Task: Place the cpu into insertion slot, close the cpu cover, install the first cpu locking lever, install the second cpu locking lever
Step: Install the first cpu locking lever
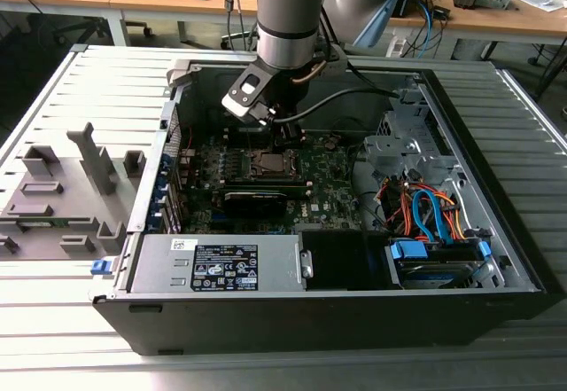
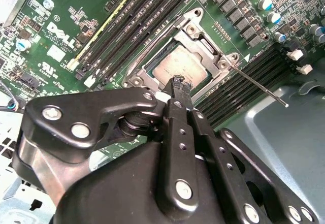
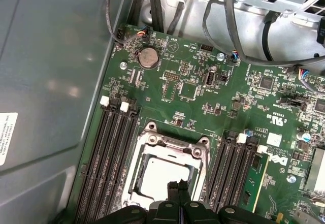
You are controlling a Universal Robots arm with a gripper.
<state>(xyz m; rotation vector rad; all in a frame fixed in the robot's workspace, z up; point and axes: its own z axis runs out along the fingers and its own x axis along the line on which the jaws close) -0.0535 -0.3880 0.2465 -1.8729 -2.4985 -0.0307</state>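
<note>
Gripper [image 2: 177,84] hangs over the board, fingers clenched on nothing, tips just above the cpu [image 2: 175,65]; the chip lies flat in the insertion slot [image 2: 139,74], smooth grey face framed by the dull steel cpu cover [image 2: 203,41], likely lowered; a thin wire lever [image 2: 256,84] juts free

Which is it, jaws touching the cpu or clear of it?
Cannot tell. In both wrist views the gripper overlaps the cpu, hiding contact or gap.

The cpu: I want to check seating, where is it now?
In both wrist views the cpu lies in the metal-framed socket, between two banks of long black slots.
</note>
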